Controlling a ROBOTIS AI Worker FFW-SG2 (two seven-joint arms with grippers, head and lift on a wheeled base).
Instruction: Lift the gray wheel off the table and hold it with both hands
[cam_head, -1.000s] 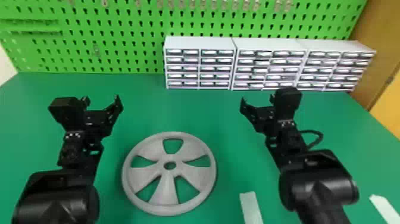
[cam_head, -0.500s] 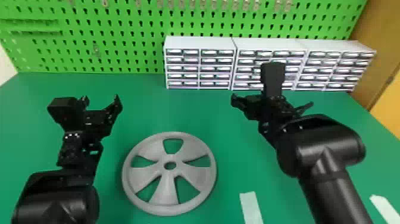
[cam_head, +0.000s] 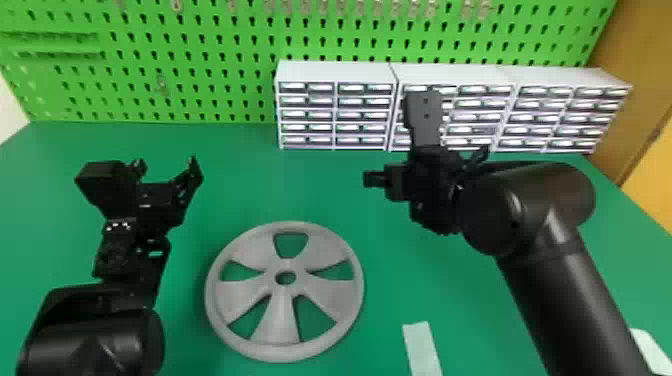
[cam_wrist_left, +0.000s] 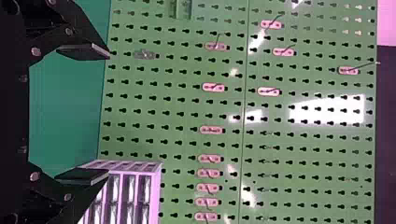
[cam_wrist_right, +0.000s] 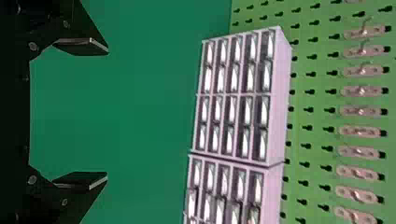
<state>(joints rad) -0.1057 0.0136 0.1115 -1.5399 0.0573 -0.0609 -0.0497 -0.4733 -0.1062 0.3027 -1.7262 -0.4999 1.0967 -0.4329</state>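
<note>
Getting an Even Grip Is Our Main Worry

Lying flat on the green table (cam_head: 310, 172), the gray wheel (cam_head: 280, 320) sits between our two arms, nearer the left, touched by neither. Our left gripper (cam_wrist_left: 108, 114) and right gripper (cam_wrist_right: 107, 113) both have their fingers spread wide, with nothing between them.

We judge that the first trouble would come from uneven timing: if one side meets the rim alone, the wheel could slide or turn. The right side probably has farther to travel, so we should bring the two in together. The low rim (it leaves little room underneath) could also make our fingertips scrape the table or ride over the top. Closing beside an opening rather than squarely on the rim might give a weak hold. And should one arm rise sooner, we'd expect the wheel to tilt and twist free.
</note>
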